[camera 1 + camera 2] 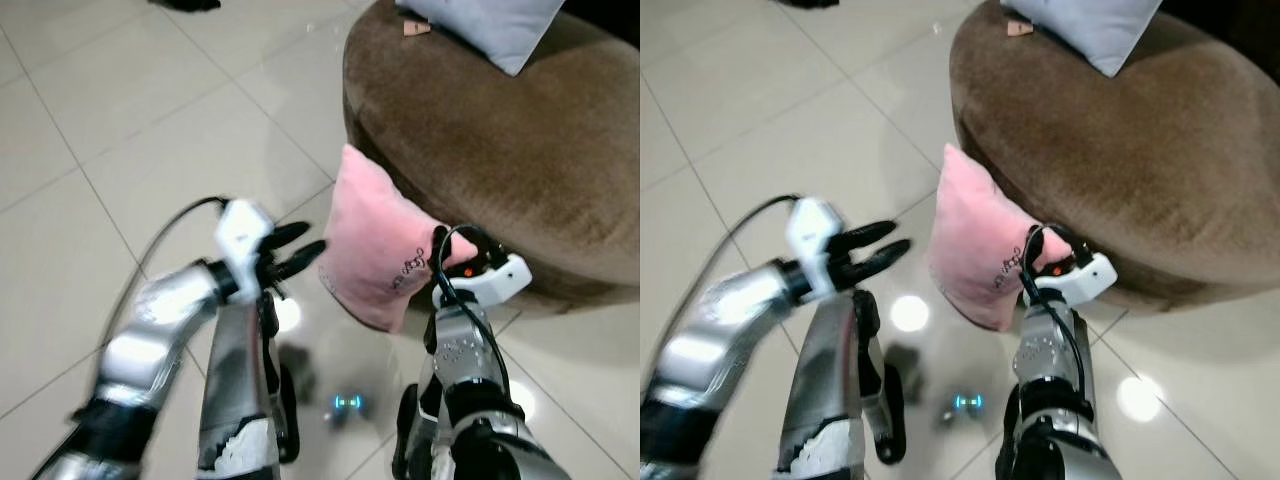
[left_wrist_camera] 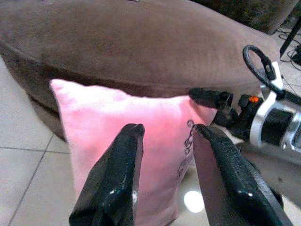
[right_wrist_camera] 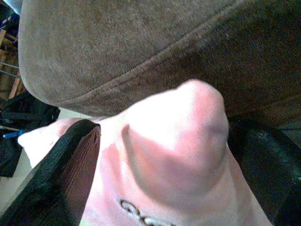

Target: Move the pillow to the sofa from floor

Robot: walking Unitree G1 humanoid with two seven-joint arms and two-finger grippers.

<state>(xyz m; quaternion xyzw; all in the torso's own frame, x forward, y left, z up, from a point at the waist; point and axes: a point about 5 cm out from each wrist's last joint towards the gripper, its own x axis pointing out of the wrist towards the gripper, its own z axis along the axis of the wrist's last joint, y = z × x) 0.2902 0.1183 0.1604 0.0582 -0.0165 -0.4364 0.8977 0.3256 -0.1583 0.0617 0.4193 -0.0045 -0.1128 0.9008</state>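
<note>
1. My right gripper [image 3: 155, 155] has its jaws pinched on one upper corner of the pink pillow [image 1: 375, 250]; so small a bite of soft plush may slip out when I lift.
2. My left gripper [image 1: 295, 250] hangs just beside the pillow's other edge, jaws parted and empty; closing off-target would shove it over.
3. The pillow stands on the tiled floor [image 1: 130, 130], leaning against the brown sofa [image 1: 520, 150]; lifting low could snag it under the sofa's bulge.
4. A grey cushion [image 1: 495, 25] already lies on the sofa.
</note>
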